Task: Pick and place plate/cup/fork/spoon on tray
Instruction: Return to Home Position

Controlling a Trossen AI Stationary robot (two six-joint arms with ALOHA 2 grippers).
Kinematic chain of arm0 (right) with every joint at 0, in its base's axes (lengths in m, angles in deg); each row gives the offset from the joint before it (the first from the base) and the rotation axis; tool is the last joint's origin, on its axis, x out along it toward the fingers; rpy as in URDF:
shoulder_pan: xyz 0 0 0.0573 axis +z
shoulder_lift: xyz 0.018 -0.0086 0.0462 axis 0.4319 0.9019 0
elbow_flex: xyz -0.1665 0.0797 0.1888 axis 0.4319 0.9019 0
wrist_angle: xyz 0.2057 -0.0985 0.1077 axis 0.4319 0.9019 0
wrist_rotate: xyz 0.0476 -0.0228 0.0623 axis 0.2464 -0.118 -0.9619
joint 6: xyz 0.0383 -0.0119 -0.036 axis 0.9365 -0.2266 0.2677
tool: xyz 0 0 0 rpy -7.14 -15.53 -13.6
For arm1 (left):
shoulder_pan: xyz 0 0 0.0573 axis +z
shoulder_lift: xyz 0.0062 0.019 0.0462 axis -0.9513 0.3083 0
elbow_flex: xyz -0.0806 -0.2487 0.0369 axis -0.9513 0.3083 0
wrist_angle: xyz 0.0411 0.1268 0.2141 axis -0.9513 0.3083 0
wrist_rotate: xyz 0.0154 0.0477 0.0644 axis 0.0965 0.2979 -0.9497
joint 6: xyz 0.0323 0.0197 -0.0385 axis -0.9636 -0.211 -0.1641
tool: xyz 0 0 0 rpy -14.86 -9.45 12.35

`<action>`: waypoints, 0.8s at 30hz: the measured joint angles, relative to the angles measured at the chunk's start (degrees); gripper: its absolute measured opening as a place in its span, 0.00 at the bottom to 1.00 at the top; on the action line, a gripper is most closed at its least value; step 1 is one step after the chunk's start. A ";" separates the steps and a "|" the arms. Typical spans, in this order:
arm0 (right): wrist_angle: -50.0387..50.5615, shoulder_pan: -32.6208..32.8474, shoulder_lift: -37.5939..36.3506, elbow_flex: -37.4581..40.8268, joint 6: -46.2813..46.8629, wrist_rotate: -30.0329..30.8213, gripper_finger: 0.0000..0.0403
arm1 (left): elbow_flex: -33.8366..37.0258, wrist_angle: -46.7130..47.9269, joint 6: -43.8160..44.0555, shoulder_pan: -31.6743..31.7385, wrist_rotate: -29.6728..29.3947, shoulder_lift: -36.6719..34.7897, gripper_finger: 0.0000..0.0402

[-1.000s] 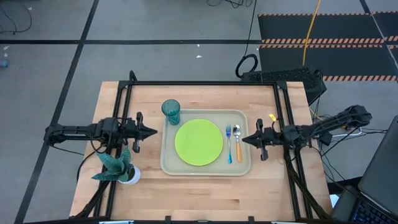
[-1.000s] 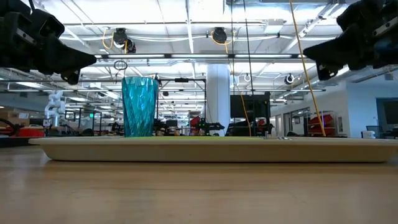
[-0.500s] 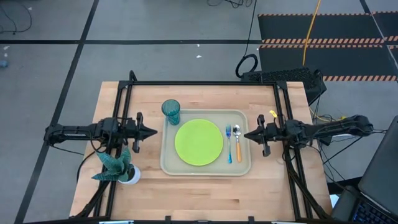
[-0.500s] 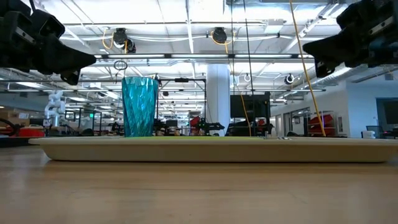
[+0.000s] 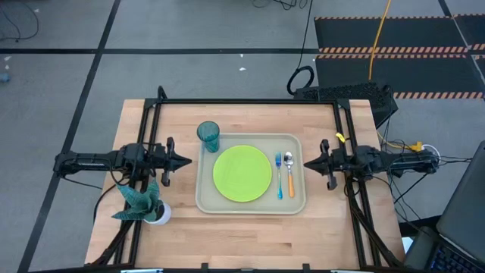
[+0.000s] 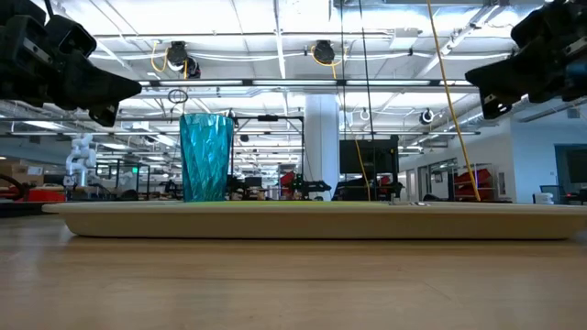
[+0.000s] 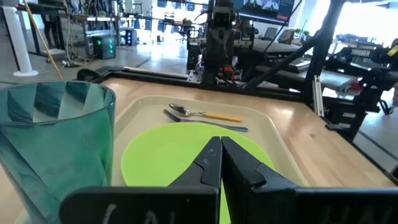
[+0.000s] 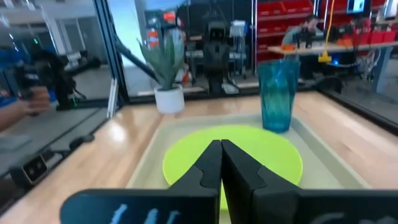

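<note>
At the table's (image 5: pixel 250 243) left side, toward 8 o'clock of the tray (image 5: pixel 250 210), a teal leafy plant in a white pot (image 5: pixel 144 202) is seen standing on the wood, clear of the rim. The tray is laid flat in the middle of the table, and the plate (image 5: pixel 242 174) is set flat inside it, slightly toward 9 o'clock of its middle. At 3 o'clock of the plate, inside the tray, the fork (image 5: pixel 278 174) and the spoon (image 5: pixel 289 173) are laid side by side, the fork nearer the plate, with their metal ends pointed toward 12 o'clock; whether the two touch cannot be told for sure from above, though they seem to meet at the heads. The left gripper (image 5: pixel 187 161) is held above the table at 9 o'clock of the tray, just outside its rim, fingers pressed together on nothing, and no change is seen in it against the earlier frames. The right gripper (image 5: pixel 306 162) is found at 3 o'clock of the tray, fingers likewise closed and empty; over the last second it has been drawn back toward 3 o'clock, away from the spoon, and its arm has been stretched out flatter. Farthest off, the cup (image 5: pixel 208 136) is stood upright in the tray's corner at 11 o'clock of the plate, unmoved, as are the other items.
</note>
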 joint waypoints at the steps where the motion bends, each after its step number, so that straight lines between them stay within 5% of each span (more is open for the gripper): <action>1: 0.52 0.00 0.30 0.07 0.08 0.14 0.00 | 0.00 -0.02 0.27 -0.01 -0.05 0.12 0.01; 13: -7.47 0.04 0.83 3.52 -1.35 2.13 0.00 | 0.00 0.04 0.91 0.03 -0.48 3.82 0.01; 24: -3.74 0.04 1.04 3.60 0.57 4.35 0.00 | 0.00 -0.26 -1.54 0.05 -0.50 4.83 0.05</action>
